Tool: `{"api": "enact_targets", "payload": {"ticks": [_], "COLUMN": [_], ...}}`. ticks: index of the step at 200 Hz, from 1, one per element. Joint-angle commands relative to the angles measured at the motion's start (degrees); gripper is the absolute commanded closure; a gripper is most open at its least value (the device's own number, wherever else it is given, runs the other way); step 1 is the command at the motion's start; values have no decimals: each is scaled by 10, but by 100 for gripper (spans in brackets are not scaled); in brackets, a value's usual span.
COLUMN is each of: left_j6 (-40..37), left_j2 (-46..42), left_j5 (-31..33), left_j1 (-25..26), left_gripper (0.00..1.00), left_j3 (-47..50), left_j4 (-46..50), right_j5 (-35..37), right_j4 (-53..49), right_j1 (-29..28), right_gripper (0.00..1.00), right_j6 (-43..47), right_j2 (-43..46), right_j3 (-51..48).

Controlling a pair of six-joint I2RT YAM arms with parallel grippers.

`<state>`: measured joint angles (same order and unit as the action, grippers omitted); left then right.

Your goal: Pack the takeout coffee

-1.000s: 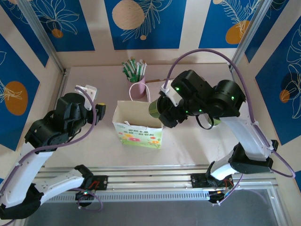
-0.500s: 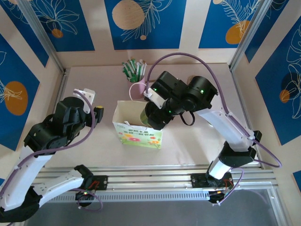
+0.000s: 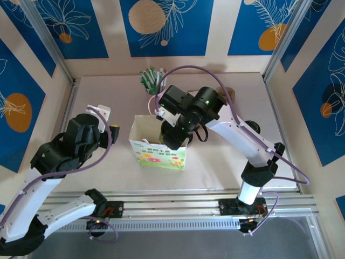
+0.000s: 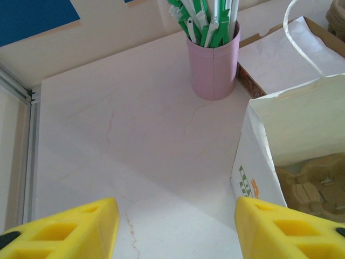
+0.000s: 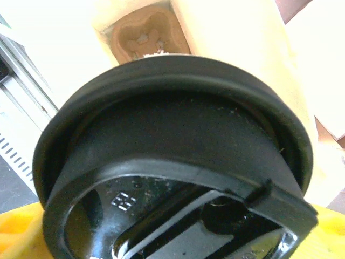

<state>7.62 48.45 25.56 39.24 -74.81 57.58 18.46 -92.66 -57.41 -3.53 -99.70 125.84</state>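
Observation:
The takeout coffee shows in the right wrist view as a round black lid (image 5: 178, 135) seen close from above. My right gripper (image 5: 172, 240) is shut on it, with yellow fingers (image 5: 16, 232) at the bottom corners. Below the cup lies the open mouth of the white paper bag (image 5: 242, 48), with a brown moulded cup carrier (image 5: 145, 27) on its floor. From above, my right gripper (image 3: 171, 135) hangs over the bag (image 3: 159, 154), and the cup's body is hidden under it. My left gripper (image 4: 175, 226) stands open and empty just left of the bag (image 4: 259, 156).
A pink cup of green-and-white sticks (image 3: 153, 81) stands behind the bag, close to the right arm's wrist. A shallow brown cardboard box with white paper inside lies behind it. Walls enclose the table on three sides.
My right arm has swung left with the cup, from beside the bag's right end to over its open mouth. The left arm has barely shifted.

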Motion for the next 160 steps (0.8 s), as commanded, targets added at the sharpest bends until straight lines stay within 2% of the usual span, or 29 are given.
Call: {"api": "enact_targets", "payload": {"ticks": [1,160], "left_j6": [8,19], "left_j2": [-6,-15], "left_j5": [0,-19], "left_j1": [-2,-2], "left_gripper": [41,41], "left_j3": [8,46], "left_j4": [-9,-19], "right_j5": [3,-6], "right_j4": [-12,-12], "right_j1": [-4,8], "right_gripper": [22,24], "right_j6": [11,19], "right_j2": [-6,-55], "right_j3": [-8,-19]}}
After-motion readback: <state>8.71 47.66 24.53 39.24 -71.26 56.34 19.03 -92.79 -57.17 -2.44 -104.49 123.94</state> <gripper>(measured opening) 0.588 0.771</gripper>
